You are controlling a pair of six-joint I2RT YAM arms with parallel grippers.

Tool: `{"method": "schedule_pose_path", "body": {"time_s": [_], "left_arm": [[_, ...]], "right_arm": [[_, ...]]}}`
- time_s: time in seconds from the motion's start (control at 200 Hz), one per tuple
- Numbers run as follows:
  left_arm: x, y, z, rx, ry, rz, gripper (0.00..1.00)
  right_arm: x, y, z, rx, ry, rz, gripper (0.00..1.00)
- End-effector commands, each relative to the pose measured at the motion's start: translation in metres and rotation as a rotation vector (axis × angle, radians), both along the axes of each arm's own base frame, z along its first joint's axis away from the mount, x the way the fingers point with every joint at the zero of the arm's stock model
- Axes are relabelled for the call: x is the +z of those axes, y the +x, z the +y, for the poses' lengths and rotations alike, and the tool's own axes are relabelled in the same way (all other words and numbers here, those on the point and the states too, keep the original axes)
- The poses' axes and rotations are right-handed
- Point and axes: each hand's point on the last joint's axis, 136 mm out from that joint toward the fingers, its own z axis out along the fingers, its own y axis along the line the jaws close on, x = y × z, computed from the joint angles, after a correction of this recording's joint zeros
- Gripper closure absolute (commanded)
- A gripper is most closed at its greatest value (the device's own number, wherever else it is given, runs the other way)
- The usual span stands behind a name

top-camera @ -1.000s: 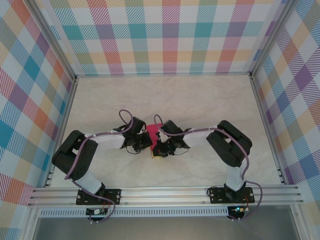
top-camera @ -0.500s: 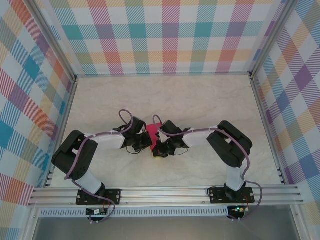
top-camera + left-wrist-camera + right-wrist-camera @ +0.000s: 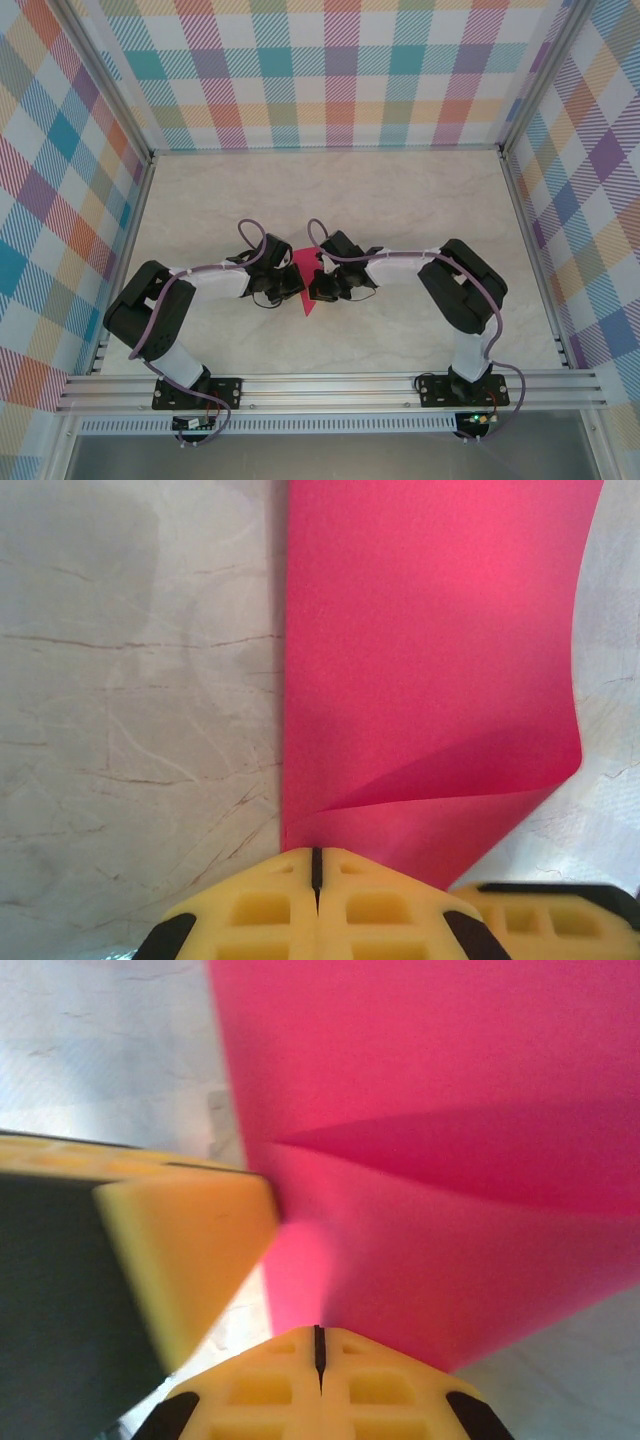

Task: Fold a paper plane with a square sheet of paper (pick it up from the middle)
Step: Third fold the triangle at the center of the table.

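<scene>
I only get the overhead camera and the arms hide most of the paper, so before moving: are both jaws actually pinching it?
Observer: The left wrist view shows the left jaws closed on the near edge of the pink paper.
Operator: And the right?
Observer: Right jaws are closed on it too, close beside the left arm's yellow finger.
Operator: Is the sheet flat?
Observer: No, a soft fold runs across it just ahead of the jaws.

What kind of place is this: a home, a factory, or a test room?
Probably a small robot test booth. Checked panels on a metal frame wall in a marble-look table, and the left arm and right arm, bolted to a rail at its near edge, hold pink paper between them.
</scene>
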Motion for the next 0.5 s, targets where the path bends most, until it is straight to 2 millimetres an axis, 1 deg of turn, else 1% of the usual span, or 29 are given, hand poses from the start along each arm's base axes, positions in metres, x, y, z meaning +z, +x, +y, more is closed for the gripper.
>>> {"method": "schedule_pose_path", "body": {"time_s": [0.0,0.105,0.185,0.295,0.355,0.405,0.495], "left_arm": [[-0.025,-0.018,0.027,0.024,0.137,0.061,1.0],[-0.014,-0.013,0.022,0.019,0.11,0.033,1.0],[0.003,-0.006,0.015,0.016,0.071,-0.008,1.0],[0.027,-0.002,0.01,0.026,0.014,-0.066,0.89],[0.035,-0.004,0.009,0.039,-0.024,-0.084,0.86],[0.041,-0.006,0.009,0.053,-0.058,-0.094,0.85],[0.042,-0.016,0.009,0.067,-0.1,-0.091,0.85]], "right_arm": [[-0.011,0.001,-0.008,-0.021,-0.045,0.018,0.97],[-0.009,0.002,-0.009,-0.031,-0.046,0.019,0.97],[-0.012,0.002,-0.013,-0.053,-0.069,0.027,0.97],[-0.02,-0.001,-0.019,-0.099,-0.089,0.07,0.97],[-0.021,-0.001,-0.02,-0.126,-0.088,0.088,0.97],[-0.021,0.001,-0.02,-0.15,-0.084,0.095,0.97],[-0.018,0.006,-0.019,-0.196,-0.079,0.103,0.97]]}}
